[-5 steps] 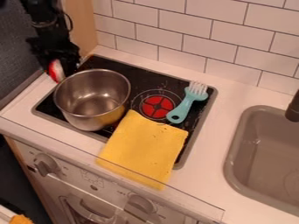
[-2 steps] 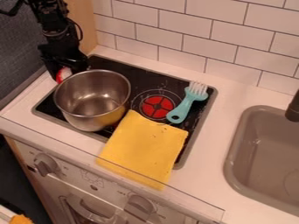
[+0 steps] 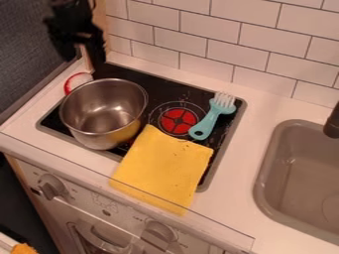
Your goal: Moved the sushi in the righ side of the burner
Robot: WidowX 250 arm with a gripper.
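My black gripper [image 3: 86,55] hangs at the upper left, above the back left corner of the stove, with its fingers apart and nothing between them. Below it lies the red and white sushi [image 3: 78,80], on the left behind the steel pot, which partly hides it. The sushi is at the stove's back left edge; whether it touches the pot I cannot tell. The black stovetop [image 3: 155,88] has a red burner [image 3: 178,121] near its middle, right of the pot.
The steel pot [image 3: 104,113] covers the stove's left part. A yellow cloth [image 3: 165,168] overlaps its front edge, and a teal brush [image 3: 210,120] lies on the right. Right of the stove is the sink [image 3: 301,173]; a tiled wall [image 3: 205,47] stands behind.
The gripper has moved right, opened and risen off the sushi. The sushi, earlier held farther left, now lies behind the pot, which has shifted very slightly.
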